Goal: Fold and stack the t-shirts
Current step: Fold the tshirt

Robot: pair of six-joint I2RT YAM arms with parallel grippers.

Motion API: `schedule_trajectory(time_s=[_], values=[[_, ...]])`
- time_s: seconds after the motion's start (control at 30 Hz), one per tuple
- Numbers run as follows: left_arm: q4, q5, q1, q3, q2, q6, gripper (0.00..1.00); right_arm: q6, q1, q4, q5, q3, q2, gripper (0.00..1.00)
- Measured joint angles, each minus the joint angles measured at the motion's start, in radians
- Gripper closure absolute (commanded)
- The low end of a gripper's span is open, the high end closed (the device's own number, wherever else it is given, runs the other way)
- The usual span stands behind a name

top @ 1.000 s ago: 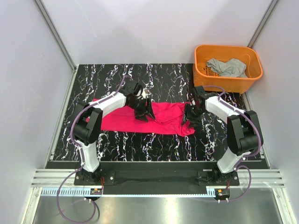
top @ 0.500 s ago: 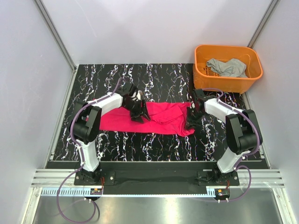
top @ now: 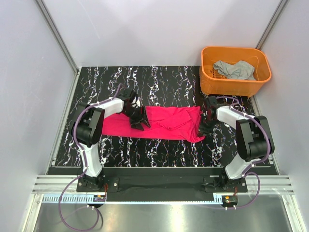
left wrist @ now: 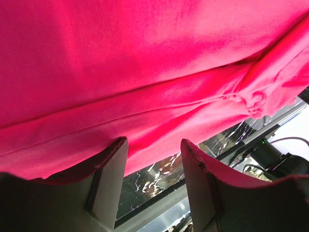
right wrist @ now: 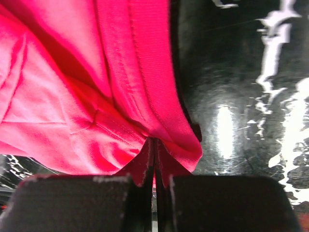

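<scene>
Lying flat on the black marbled table [top: 164, 82], the bright magenta-red fabric t-shirt [top: 166, 123] is pinched at its edge by the right gripper [right wrist: 154, 145] — presumably for folding; the left gripper [left wrist: 153, 145] is held spread over it.

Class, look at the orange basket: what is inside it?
A crumpled grey t-shirt lies inside the basket, with orange inner walls showing around it. Anything beneath the shirt is covered.
</scene>
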Motion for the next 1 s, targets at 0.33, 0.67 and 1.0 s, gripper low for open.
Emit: schedule_trajectory(time_s=[0.33, 0.67, 1.0], values=[[-0.032, -0.028, 0.005, 0.003, -0.056, 0.055, 0.36, -0.004, -0.051, -0.076, 0.01, 0.039, -0.067, 0.69], [-0.124, -0.068, 0.052, 0.185, -0.314, 0.072, 0.33, 0.235, 0.04, -0.192, 0.071, 0.33, -0.1, 0.28], [-0.158, -0.08, 0.206, 0.06, -0.397, 0.084, 0.32, 0.632, 0.245, -0.311, 0.222, 0.553, 0.159, 0.21]])
